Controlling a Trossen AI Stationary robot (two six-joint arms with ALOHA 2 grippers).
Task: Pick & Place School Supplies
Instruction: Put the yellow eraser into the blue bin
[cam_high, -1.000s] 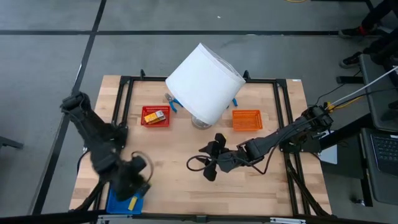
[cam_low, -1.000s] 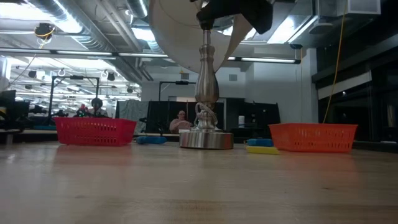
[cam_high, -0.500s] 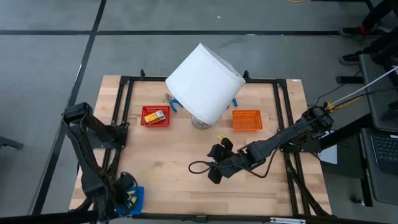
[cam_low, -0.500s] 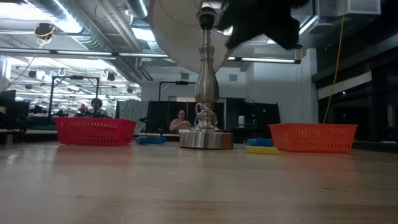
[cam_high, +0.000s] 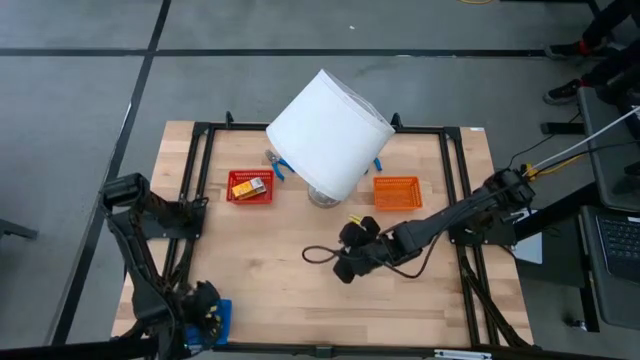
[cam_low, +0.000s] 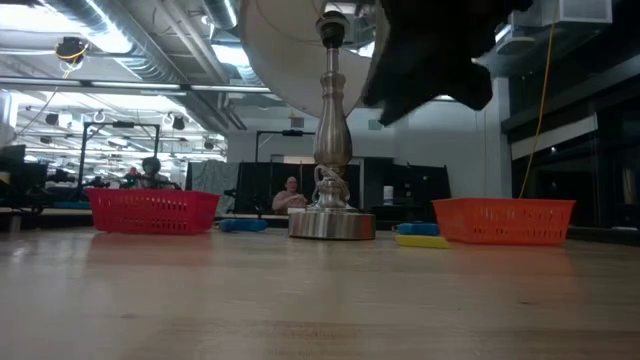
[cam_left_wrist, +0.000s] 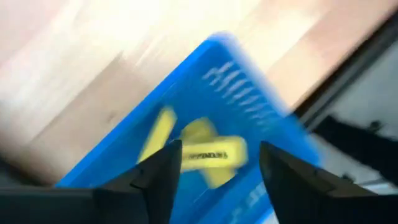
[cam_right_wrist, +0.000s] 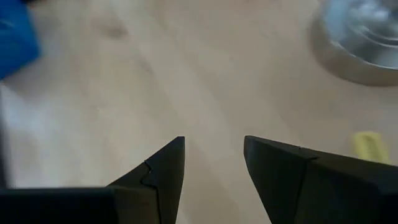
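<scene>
Left gripper (cam_left_wrist: 214, 165) hangs open above the blue tray (cam_left_wrist: 249, 93) at my near left table corner, where I see yellow sticks (cam_left_wrist: 155, 134) and a labelled packet (cam_left_wrist: 214, 154) lying inside. Right gripper (cam_right_wrist: 211, 158) is open and empty over bare wood mid-table, near the lamp base (cam_right_wrist: 367, 43), one yellow stick (cam_right_wrist: 371, 147) lying just beside it.
</scene>
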